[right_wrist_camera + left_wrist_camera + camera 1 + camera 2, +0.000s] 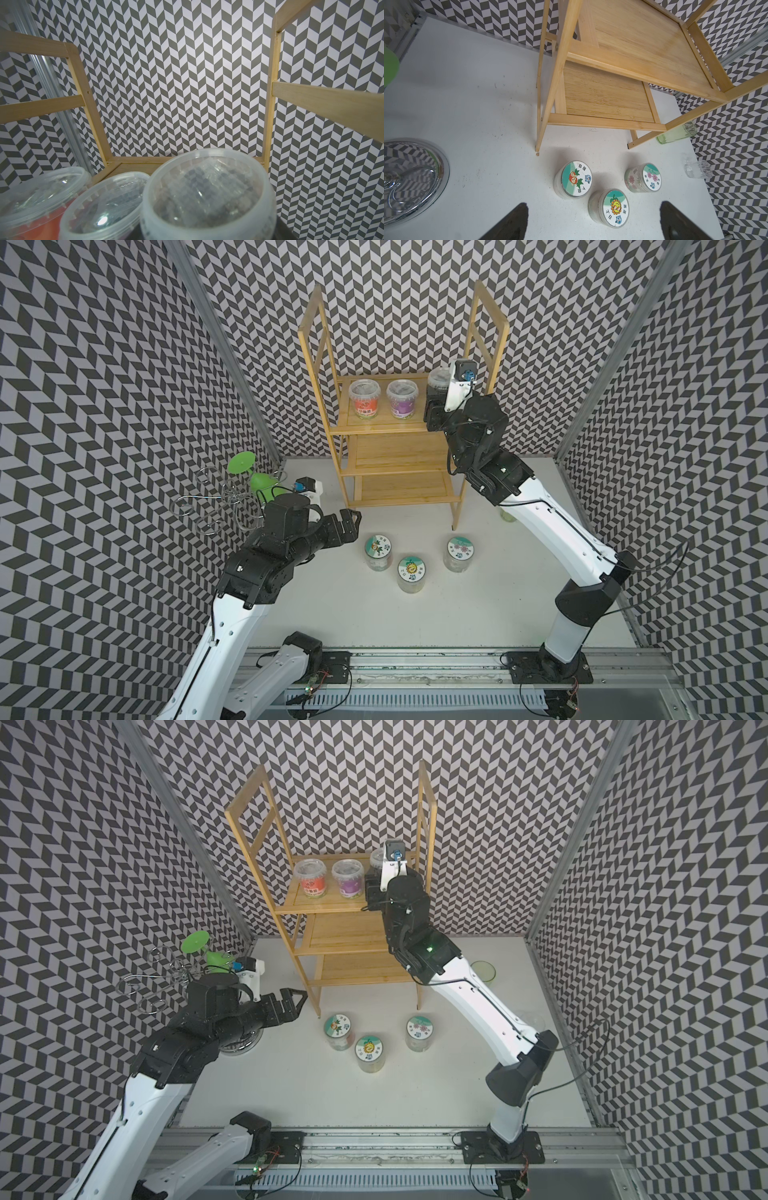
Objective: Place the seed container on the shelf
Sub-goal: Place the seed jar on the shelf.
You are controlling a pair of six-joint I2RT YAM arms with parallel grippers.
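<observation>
Right pincer [436, 400] grips seed container [439, 379] at shelf [399, 456] top board, just beside purple tub [401, 400]; left pincer [352, 525] wide, near three jars [411, 572].

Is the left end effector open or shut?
Open: the left end effector shows both fingers wide apart, gripping nothing.

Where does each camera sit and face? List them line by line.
Both top views: high at the front, looking down and back at the shelf; both arms, left gripper and right gripper show.
Left wrist: on the left arm, looking down at three lidded jars; its open fingertips show.
Right wrist: on the right arm, facing the back wall over the held seed container; gripper barely shows.
Shared: the shelf, everywhere.
</observation>
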